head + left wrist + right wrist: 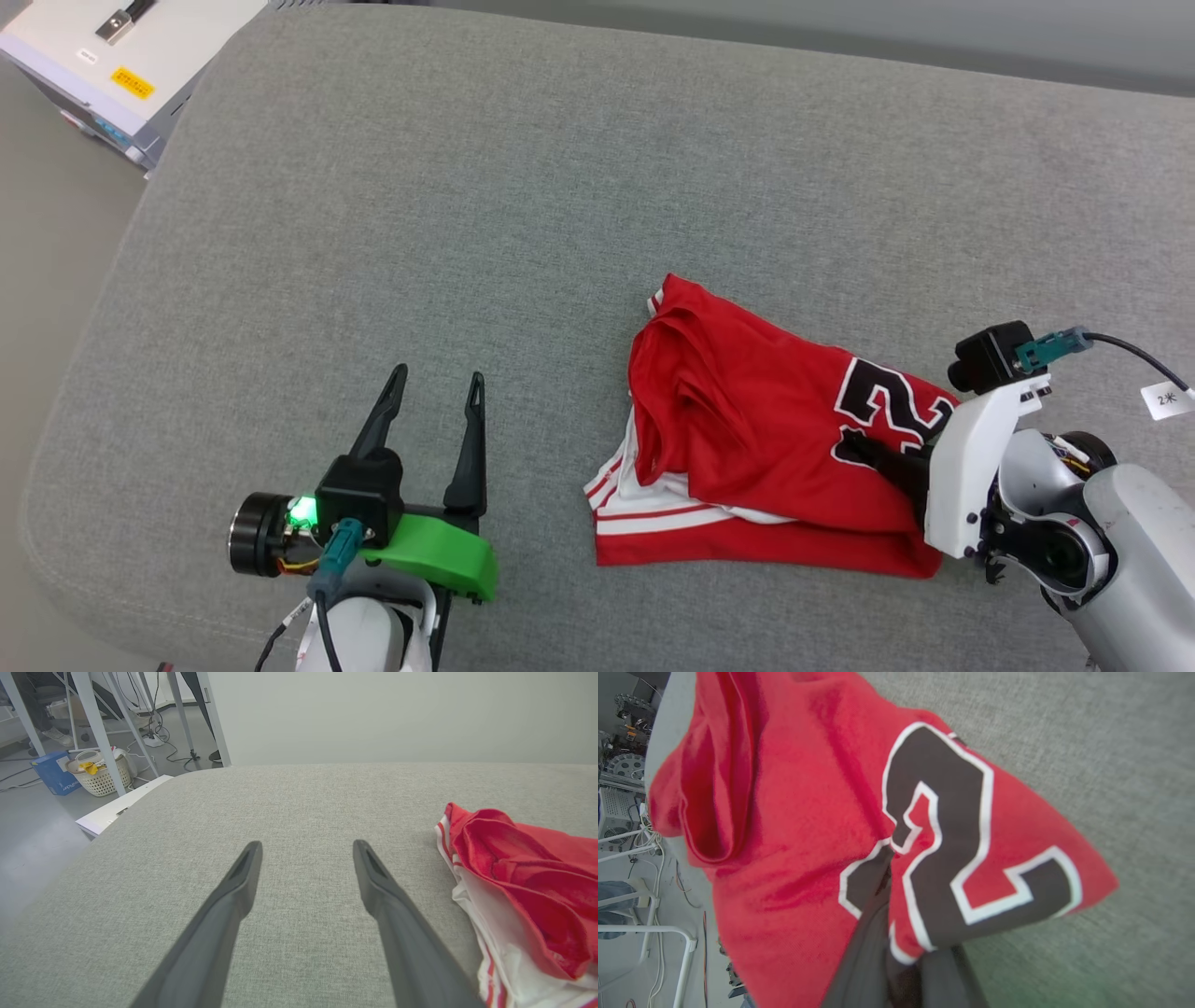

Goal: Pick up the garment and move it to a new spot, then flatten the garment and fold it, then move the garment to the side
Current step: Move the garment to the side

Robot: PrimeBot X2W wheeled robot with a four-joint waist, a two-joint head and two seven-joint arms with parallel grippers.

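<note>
- My right hand (868, 453) pinched the garment (747, 439), which lay bunched at the lower right of the head view on the grey cushion (467, 187).
- My left hand (439, 376) stood spread, empty.
- Only the pick-up seemed begun; moving, flattening and folding remained.

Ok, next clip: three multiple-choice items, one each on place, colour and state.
1. Where is the garment on the grey cushion? A) far-left corner B) right side, by the right gripper C) hanging off the far edge
2. Colour of its big number? A) blue B) yellow C) black, white-outlined
3. The right gripper's fingers are: A) shut on the garment B) wide open C) clear of the cloth

Answers: B, the head view shows it beside the right arm; C, the digit is black edged white; A, the right wrist view shows them pinched together in red cloth.
</note>
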